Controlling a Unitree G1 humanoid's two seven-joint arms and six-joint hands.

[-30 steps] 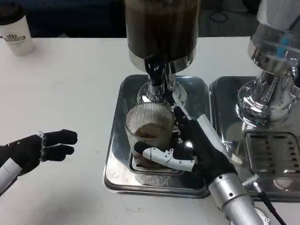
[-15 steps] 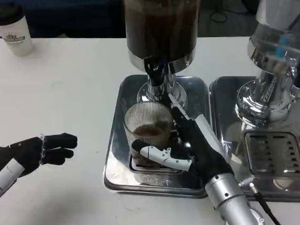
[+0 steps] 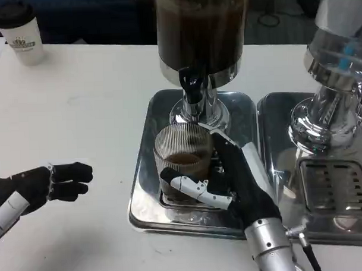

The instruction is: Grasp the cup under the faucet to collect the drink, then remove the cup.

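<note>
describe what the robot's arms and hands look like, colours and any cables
The right hand has a black palm side, with fingers in white and black segments and a white strip along its back edge. Its forearm is a silver cylinder, with a thin black cable beside the wrist. The left hand looks mostly black, with a white piece near its wrist.

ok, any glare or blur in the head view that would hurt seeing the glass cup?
Head view: bright reflections on the shiny steel drip tray and chrome dispenser base; the ribbed clear glass cup with brown drink reads clearly; the right hand gripping it looks slightly soft.
</note>
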